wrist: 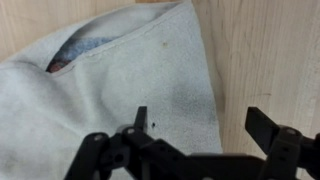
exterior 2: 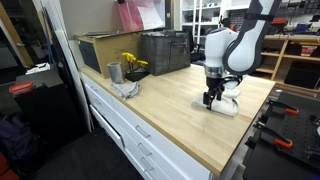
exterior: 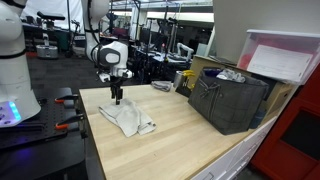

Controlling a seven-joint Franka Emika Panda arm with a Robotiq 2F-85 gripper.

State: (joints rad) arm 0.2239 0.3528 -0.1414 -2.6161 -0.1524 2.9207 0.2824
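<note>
Tool (wrist: 197,118) spread wide, pinching nothing, hangs just above the back edge of a crumpled white cloth (wrist: 100,90) on the near left of the wooden worktop (exterior: 180,135). Farther right stands a dark tote bag (exterior: 230,100).

A cloth (exterior: 128,118) lies on the table (exterior: 175,140) beneath the claw (exterior: 117,99); a tote bag (exterior: 230,100) sits well apart.

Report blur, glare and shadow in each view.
Wrist view: the cloth is soft and slightly blurred, the tool a dark silhouette, fingers apart. In an exterior view the table is evenly lit, no glare. In an exterior view the tote bag is dim against a bright background.
</note>
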